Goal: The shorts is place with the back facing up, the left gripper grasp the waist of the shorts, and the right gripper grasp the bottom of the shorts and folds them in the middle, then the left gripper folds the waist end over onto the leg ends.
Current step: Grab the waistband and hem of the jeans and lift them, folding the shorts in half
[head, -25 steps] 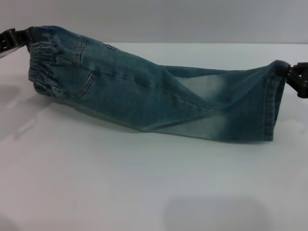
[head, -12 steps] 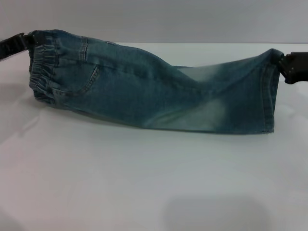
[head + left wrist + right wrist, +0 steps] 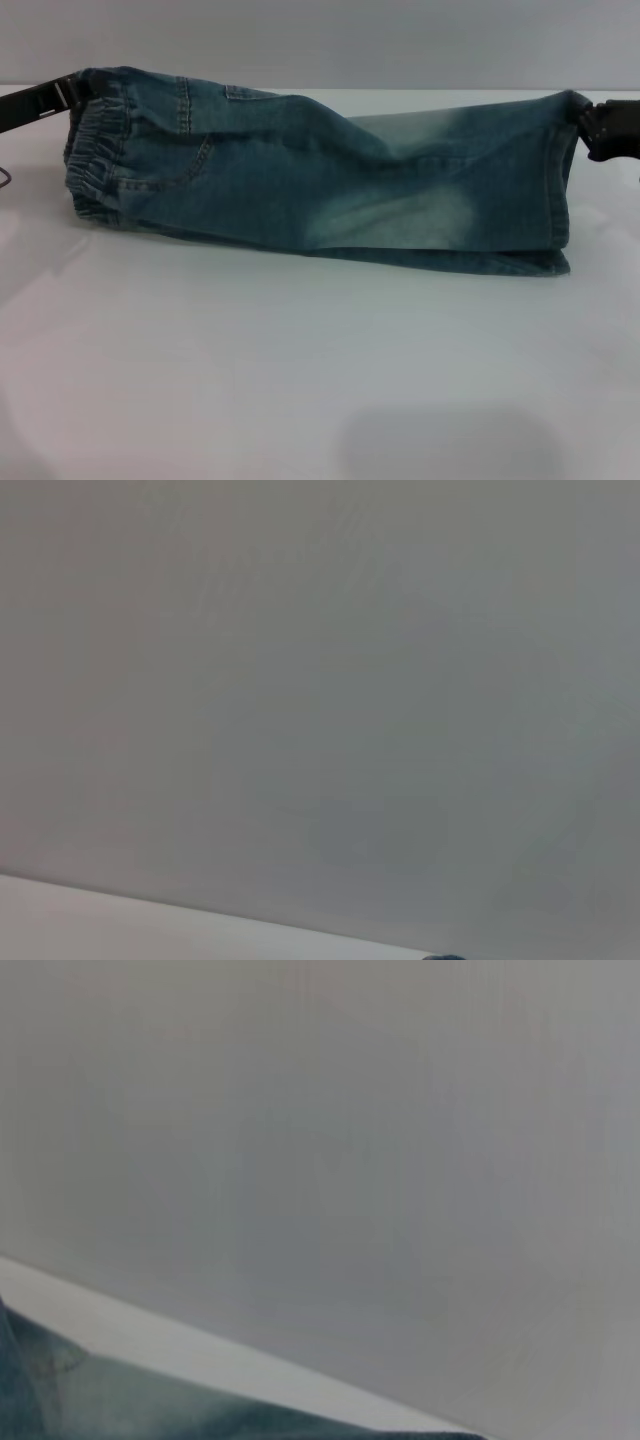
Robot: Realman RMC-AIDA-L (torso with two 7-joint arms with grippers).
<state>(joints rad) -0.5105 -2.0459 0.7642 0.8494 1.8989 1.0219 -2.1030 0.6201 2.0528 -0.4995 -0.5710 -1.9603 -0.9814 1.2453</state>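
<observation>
Shorts (image 3: 320, 180) hang stretched between 2 grippers over the white table (image 3: 300, 380), lower edge touching it. Left gripper (image 3: 62, 95) is clamped on the waist (image 3: 92, 150); right gripper (image 3: 590, 125) pinches the bottom of the shorts (image 3: 560, 180). Right wrist view shows only denim (image 3: 150, 1400) before a grey wall; left wrist view shows only wall.

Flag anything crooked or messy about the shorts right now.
The shorts hang stretched between the left hand at the waist and the right hand at the hem. The fold is uneven: a lower layer peeks out along the bottom edge near the hem.
</observation>
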